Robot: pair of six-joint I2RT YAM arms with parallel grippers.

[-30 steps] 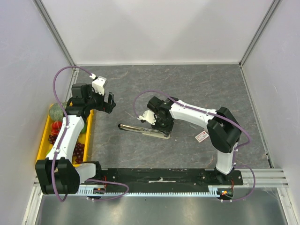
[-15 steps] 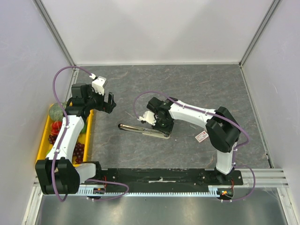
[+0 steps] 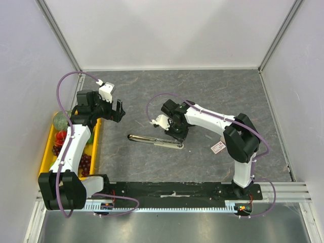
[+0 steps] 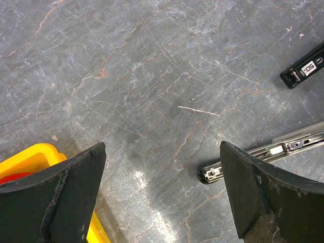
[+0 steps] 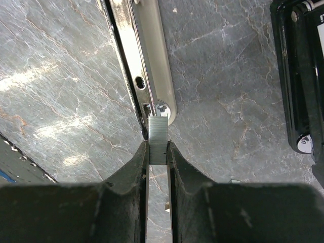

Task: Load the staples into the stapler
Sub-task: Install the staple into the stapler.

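I've got the R claw (image 5: 158, 152) pinched tight on a grey staple strip (image 5: 158, 130). The strip points to 12 o'clock, tip right at the end of the open rail of the stapler (image 5: 144, 55), which lies mid-bench (image 3: 202, 96). Staples box (image 3: 218, 147) sits at 3 o'clock from the stapler, apart. L claw (image 4: 161, 152) hangs wide open, gripping nothing, at 10 o'clock of the stapler, near the yellow tray (image 3: 48, 148).

Setting: robot lab test cell. Evidence: white panel walls (image 3: 167, 30), aluminium corner posts (image 3: 59, 35), grey marbled tabletop (image 3: 212, 91), left arm (image 3: 71, 147) and right arm (image 3: 212, 120) bolted to base rail (image 3: 172, 190).
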